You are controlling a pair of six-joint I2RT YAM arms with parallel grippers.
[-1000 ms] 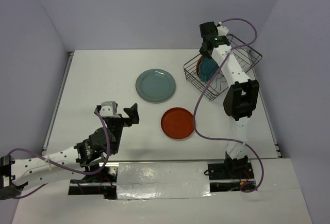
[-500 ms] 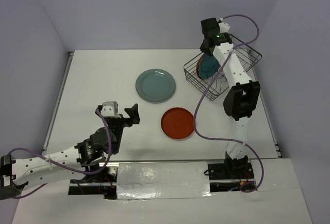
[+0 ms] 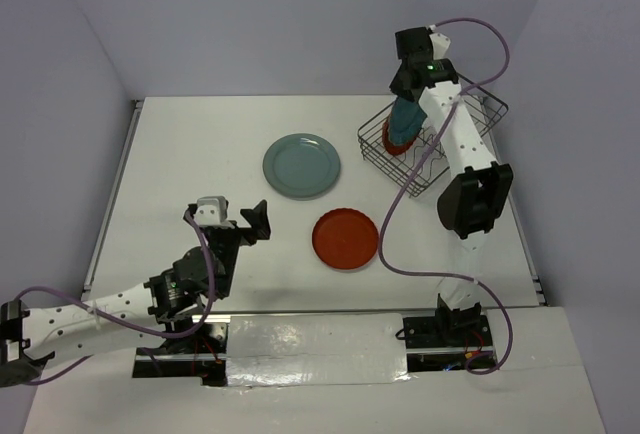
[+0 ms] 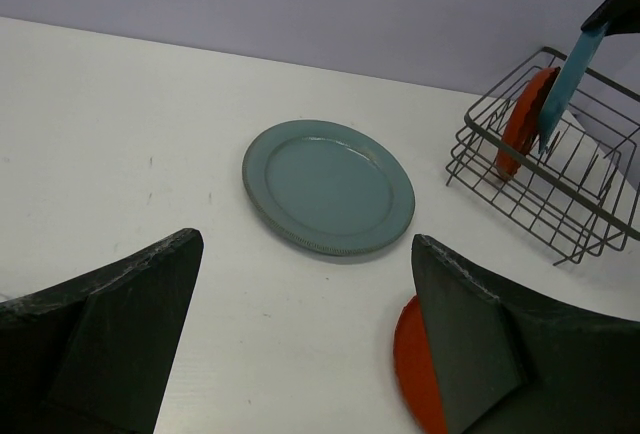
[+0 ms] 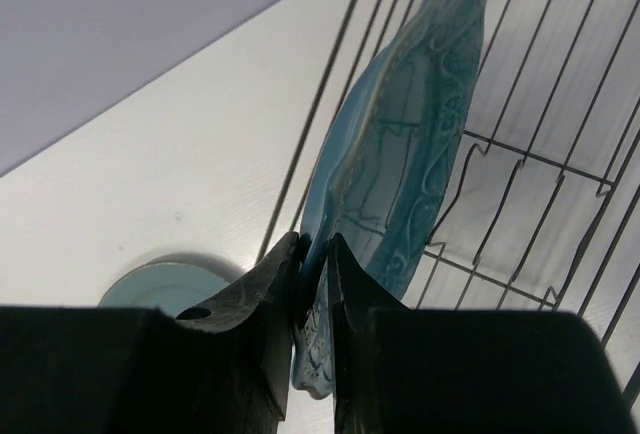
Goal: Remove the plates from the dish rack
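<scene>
My right gripper (image 3: 410, 84) is shut on the rim of the teal scalloped plate (image 3: 406, 119) and holds it edge-up, partly in the dark wire dish rack (image 3: 473, 106); the wrist view shows my fingers (image 5: 280, 284) pinching its rim (image 5: 410, 169). A red-orange plate (image 3: 389, 141) still stands in the rack (image 4: 600, 224), seen too in the left wrist view (image 4: 521, 119). The pale grey-green plate (image 3: 301, 165) and another red-orange plate (image 3: 345, 238) lie flat on the table. My left gripper (image 3: 238, 216) is open and empty, well above the table left of the red-orange plate (image 4: 408, 369).
The white table (image 3: 200, 144) is walled by pale purple panels at the back and sides. Purple cables loop from both arms. The rack stands at the far right corner.
My right gripper has raised the teal plate a little in the rack, uncovering more of the red-orange plate standing behind it. The left arm has not moved.
</scene>
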